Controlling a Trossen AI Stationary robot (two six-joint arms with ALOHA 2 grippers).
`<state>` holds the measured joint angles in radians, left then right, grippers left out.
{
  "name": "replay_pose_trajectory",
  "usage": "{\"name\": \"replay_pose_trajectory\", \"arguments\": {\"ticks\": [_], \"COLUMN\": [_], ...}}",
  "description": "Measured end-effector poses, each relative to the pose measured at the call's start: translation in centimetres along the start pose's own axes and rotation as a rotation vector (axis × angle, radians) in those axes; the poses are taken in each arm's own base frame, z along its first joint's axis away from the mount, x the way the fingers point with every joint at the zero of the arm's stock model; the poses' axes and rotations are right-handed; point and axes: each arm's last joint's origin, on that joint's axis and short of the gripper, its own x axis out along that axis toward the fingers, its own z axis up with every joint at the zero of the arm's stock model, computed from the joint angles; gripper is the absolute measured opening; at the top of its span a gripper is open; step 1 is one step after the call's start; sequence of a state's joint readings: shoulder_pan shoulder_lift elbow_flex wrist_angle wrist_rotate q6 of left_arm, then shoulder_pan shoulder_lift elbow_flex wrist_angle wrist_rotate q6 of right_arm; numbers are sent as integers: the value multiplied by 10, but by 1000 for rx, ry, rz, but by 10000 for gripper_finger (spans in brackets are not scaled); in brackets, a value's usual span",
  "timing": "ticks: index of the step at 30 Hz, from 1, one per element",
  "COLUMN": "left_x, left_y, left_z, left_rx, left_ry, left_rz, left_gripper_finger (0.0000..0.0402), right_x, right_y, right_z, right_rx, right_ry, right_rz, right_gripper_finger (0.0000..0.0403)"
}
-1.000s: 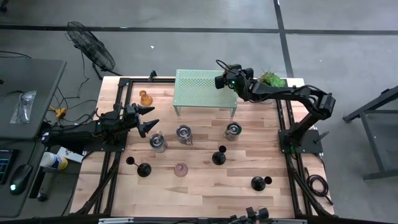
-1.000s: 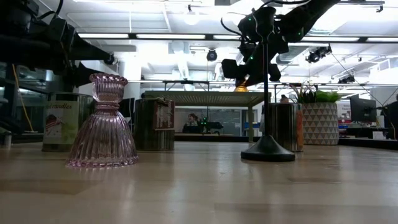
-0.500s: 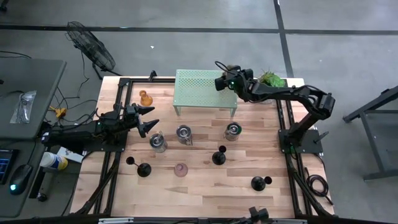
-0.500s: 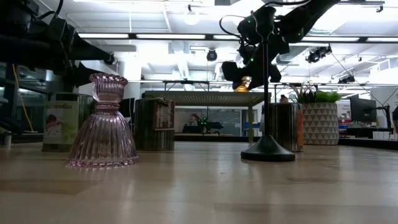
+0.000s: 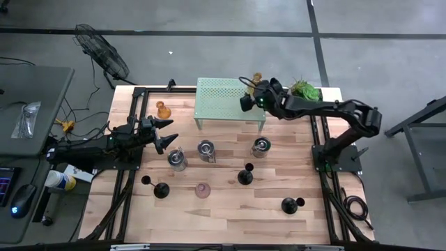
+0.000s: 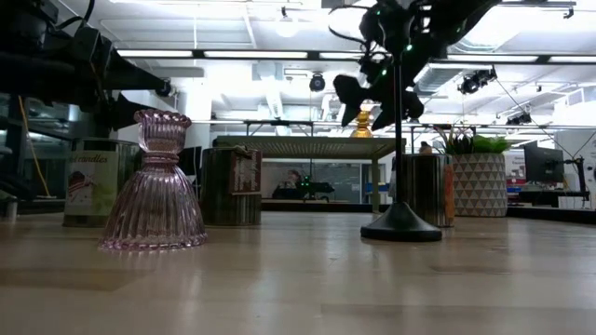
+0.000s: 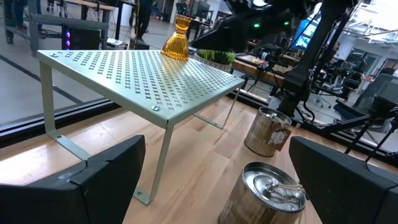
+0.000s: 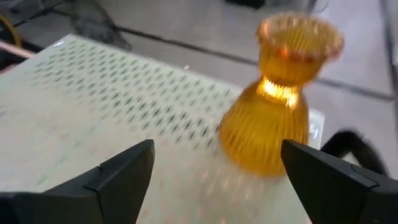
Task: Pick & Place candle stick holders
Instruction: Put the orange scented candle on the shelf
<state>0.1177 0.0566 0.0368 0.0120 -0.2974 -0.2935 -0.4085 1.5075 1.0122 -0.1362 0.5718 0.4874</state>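
Wooden bench [image 5: 230, 206] under us, right jaws [image 8: 214, 180] spread wide and empty; amber glass holder [image 8: 273, 106] stands free just ahead between them, on the green rack [image 8: 106, 106]. Ribbed glass: light, slick, breakable, so we'd pinch its narrow waist.

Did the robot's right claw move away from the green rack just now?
No. The right gripper has let go and backed off a little, still over the pale green rack near its right edge, leaving the amber glass holder standing at the rack's back corner.
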Motion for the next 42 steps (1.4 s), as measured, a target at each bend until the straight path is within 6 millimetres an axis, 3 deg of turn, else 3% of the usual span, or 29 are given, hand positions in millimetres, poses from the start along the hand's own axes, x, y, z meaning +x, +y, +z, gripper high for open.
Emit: {"name": "replay_pose_trajectory", "arguments": {"ticks": [7, 13, 18, 23, 35, 42], "left_x": [0, 0, 0, 0, 0, 0], "left_y": [0, 0, 0, 0, 0, 0], "left_z": [0, 0, 0, 0, 0, 0], "left_rx": [0, 0, 0, 0, 0, 0], "left_ry": [0, 0, 0, 0, 0, 0], "left_rz": [0, 1, 1, 1, 1, 1], "left_gripper_finger": [391, 391, 391, 391, 391, 391], "right_x": [-42, -78, -96, -100, -90, -85], "right_y": [-6, -13, -17, -17, -6, -3], "right_z": [-2, -13, -25, -35, -61, -69], "right_rx": [95, 209, 263, 277, 142, 193], "right_ry": [104, 304, 505, 687, 873, 933], "right_rz": [14, 64, 89, 105, 52, 0], "right_gripper_finger": [331, 322, 313, 306, 288, 278]}}
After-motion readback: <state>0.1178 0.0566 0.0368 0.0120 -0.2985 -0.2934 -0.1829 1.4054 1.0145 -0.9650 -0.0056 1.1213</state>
